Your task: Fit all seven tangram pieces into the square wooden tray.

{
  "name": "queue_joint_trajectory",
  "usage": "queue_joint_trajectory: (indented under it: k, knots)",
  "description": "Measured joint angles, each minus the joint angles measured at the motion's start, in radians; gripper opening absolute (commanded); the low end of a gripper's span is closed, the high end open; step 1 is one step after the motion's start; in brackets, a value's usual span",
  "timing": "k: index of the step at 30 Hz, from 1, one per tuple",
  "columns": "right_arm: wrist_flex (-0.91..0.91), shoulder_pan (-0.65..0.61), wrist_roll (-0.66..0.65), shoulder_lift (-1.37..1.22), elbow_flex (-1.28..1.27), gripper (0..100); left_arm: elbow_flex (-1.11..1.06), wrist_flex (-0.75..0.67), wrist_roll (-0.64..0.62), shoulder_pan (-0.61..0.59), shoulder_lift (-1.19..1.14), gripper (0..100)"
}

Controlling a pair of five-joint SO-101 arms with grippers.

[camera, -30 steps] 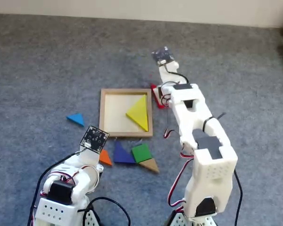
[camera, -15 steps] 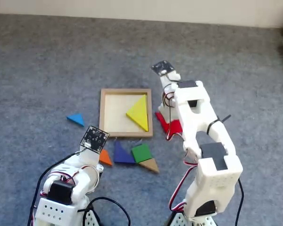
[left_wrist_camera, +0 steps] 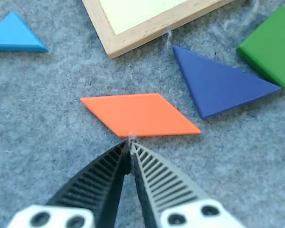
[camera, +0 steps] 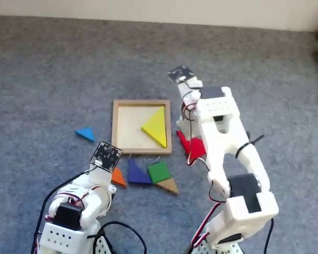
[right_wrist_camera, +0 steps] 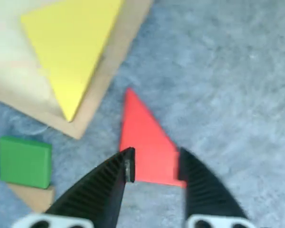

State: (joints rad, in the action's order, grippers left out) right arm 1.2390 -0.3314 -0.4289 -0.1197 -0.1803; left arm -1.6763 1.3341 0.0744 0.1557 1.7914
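Red triangle (right_wrist_camera: 147, 137): just right of the wooden tray (camera: 115, 127), half hidden beneath the arm from above; right gripper (right_wrist_camera: 154, 166) open above it. Left gripper (left_wrist_camera: 129, 147): closed, empty, tips at the orange parallelogram (left_wrist_camera: 140, 114).

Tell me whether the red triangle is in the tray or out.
Out. The red triangle sits over the carpet just outside the wooden tray rim, beneath the open right gripper.

The tray's (camera: 115, 127) left half is open; the yellow triangle (camera: 157, 127) fills its right. The right arm, its gripper (right_wrist_camera: 156, 159) open over the red triangle (right_wrist_camera: 147, 137), blocks the tray's right side. The orange piece (camera: 118, 177), dark blue triangle (camera: 138, 173), green square (camera: 159, 171) and tan triangle (camera: 168, 185) crowd its near side. The carpet (camera: 69, 63) beyond lies open.
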Motion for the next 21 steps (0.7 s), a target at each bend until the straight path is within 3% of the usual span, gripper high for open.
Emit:
queue_joint_trajectory:
  k: [5, 13, 21]
  knots:
    - [-0.029, -0.043, 0.0, 0.0, -0.084, 30.3, 0.0, 0.0, 0.0, 0.0, 0.0, 1]
    - [-0.245, -0.054, 0.0, 0.0, -0.282, 29.3, 0.0, 0.0, 0.0, 0.0, 0.0, 1]
    - [-0.293, 0.031, -0.002, 0.0, -0.311, 20.7, 0.0, 0.0, 0.0, 0.0, 0.0, 1]
